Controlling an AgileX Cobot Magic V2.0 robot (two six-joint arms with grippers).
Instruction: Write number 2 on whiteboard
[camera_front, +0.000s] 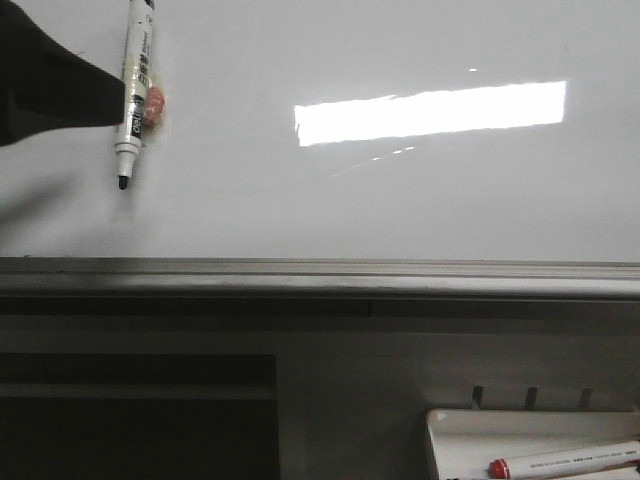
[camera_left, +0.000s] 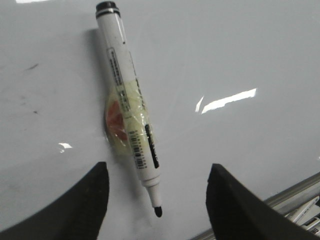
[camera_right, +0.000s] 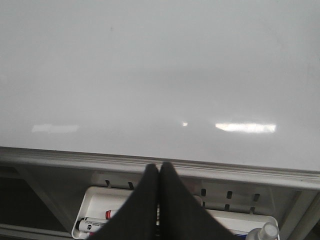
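Marker (camera_front: 133, 85) lies lengthwise on whiteboard (camera_front: 400, 200), tip toward its grey edge (uncapped); left pincer (camera_left: 157, 200) wide.

Bright rectangular glare on the glossy whiteboard (camera_front: 400, 200), dim underneath.

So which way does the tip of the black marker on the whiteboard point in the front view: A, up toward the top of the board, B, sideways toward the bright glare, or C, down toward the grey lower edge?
C: in the front view the black marker lies on the whiteboard with its dark tip lowest, aimed at the grey lower edge, and its capless tail at the top of the picture.
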